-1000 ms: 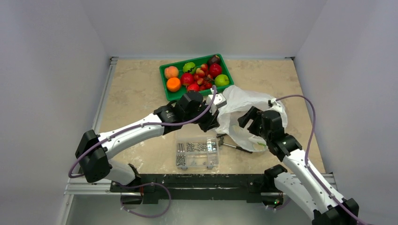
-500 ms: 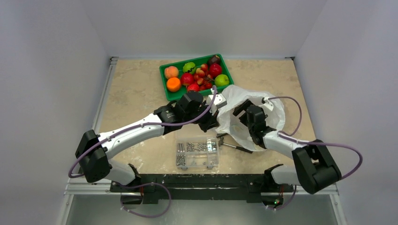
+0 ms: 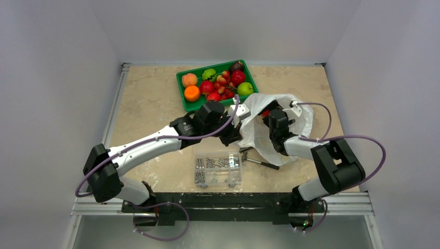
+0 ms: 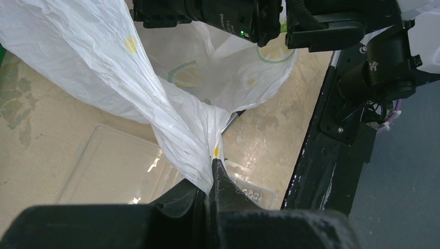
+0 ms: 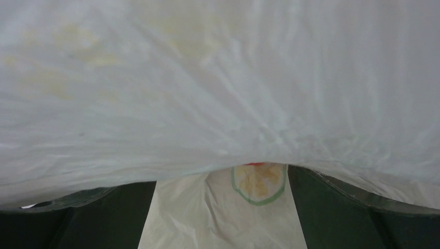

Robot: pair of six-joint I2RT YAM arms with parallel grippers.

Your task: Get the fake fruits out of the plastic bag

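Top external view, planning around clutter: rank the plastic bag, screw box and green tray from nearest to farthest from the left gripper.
1. plastic bag, pinched by the left gripper.
2. screw box, just toward the bases.
3. green tray, farther back.

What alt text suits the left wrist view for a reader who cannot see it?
The left gripper is shut on a twisted bunch of the white plastic bag, which fans out upward. A clear box lies below it; the right arm crosses the top.
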